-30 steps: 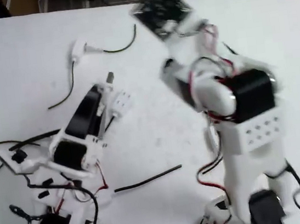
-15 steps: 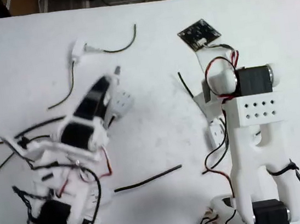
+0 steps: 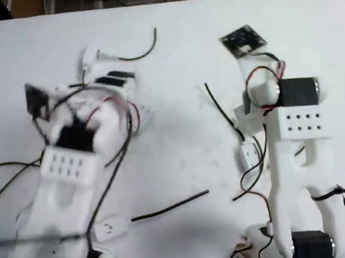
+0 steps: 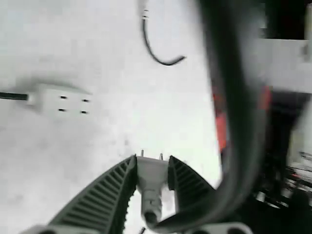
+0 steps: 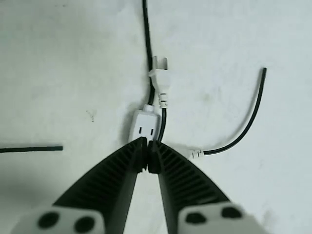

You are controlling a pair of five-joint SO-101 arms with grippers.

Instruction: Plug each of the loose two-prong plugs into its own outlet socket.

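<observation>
We're pinching a plug (image 4: 147, 183) in left gripper (image 4: 151, 161), w/ right gripper (image 5: 147, 147) sitting closed & empty just beside an outlet socket (image 5: 146, 125).

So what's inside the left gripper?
The left gripper is shut on a white plug, prongs sticking out past the fingers toward the table. Its back end sits deep between them; the cord trailing from it is visible.

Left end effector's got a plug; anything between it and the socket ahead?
Nothing visible. Bare table separates the plug in the left end effector from the socket; the loose cable lies off to one side.
</observation>
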